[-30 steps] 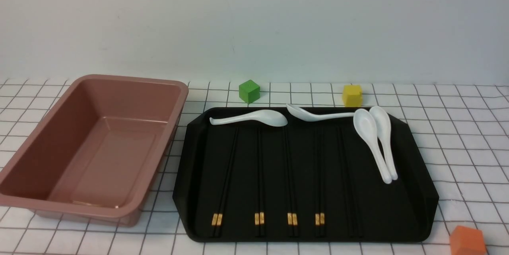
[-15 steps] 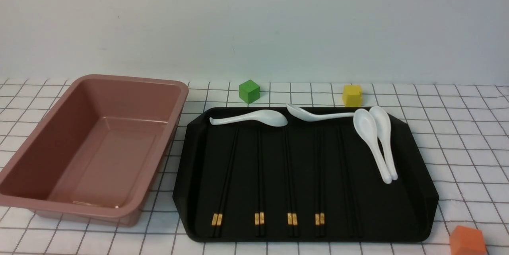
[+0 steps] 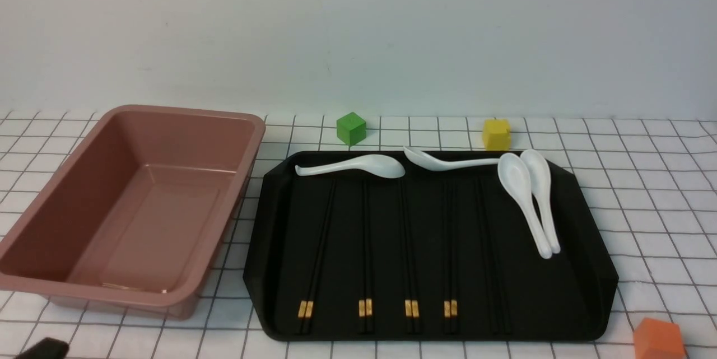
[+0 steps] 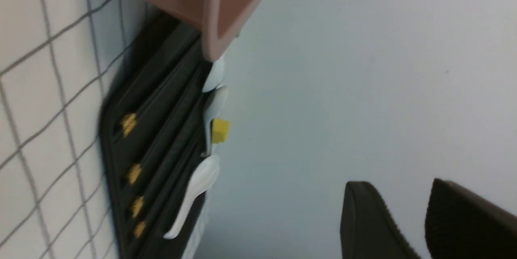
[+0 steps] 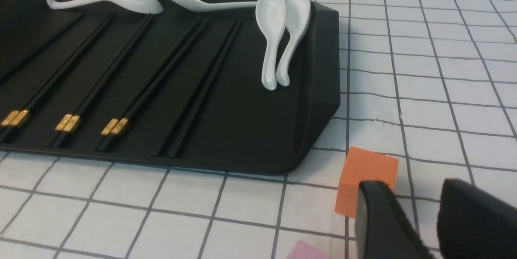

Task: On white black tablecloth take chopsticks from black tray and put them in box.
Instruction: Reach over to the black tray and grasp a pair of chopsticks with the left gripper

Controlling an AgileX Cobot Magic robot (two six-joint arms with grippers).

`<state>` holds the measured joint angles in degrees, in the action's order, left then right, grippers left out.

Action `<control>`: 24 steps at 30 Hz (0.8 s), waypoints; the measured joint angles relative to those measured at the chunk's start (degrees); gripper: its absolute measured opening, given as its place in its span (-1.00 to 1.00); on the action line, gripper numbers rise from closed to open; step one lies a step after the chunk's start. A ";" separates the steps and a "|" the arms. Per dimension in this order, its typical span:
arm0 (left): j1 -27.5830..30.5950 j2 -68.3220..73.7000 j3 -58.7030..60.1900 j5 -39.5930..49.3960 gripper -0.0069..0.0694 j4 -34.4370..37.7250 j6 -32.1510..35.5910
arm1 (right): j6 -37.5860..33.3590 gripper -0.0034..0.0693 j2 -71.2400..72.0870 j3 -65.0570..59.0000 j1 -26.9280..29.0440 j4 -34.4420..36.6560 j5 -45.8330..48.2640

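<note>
1. Only one thing is different from the earlier frames: a dark shape (image 3: 42,349) has come into the near left corner of the front view, probably a part of the left arm. All other things lie as before.
2. Five pairs of chopsticks (image 3: 364,247) lie side by side on the black tray (image 3: 582,247), running from near to far. Four pairs show a gold band at the near end. None is in the box (image 3: 84,191), which stands just left of the tray on the tablecloth (image 3: 661,191) that covers the counter.
3. The left gripper (image 4: 408,210) has its fingers parted and holds nothing. The right gripper (image 5: 412,198) is also parted and free, low over the counter near the orange cube (image 5: 365,178).
4. I judge that the task is at its beginning.
5. The sticks look light, stiff, smooth and very thin, so they can slip or roll between the fingers. It is better to close across both sticks of one pair, near the middle, so that they do not tip.
6. The leftmost pair (image 3: 319,247) is closest to the box. The white spoons (image 3: 521,196) at the far side should not be touched.
</note>
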<state>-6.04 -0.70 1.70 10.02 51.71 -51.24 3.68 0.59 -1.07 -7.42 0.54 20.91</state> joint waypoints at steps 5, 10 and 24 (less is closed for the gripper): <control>-0.23 0.00 -2.50 -3.29 -0.27 1.54 3.77 | 0.00 -0.25 0.00 0.00 0.00 0.00 0.00; -0.56 3.12 -18.84 1.75 -0.57 -6.30 20.64 | 0.00 -0.25 0.00 0.00 0.00 0.00 0.00; -0.56 61.44 -51.22 47.75 -0.85 -26.51 34.19 | 0.00 -0.25 0.00 0.00 0.00 0.00 0.00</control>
<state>-6.61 60.74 -49.52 57.77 25.20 -17.05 3.68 0.59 -1.07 -7.42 0.54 20.91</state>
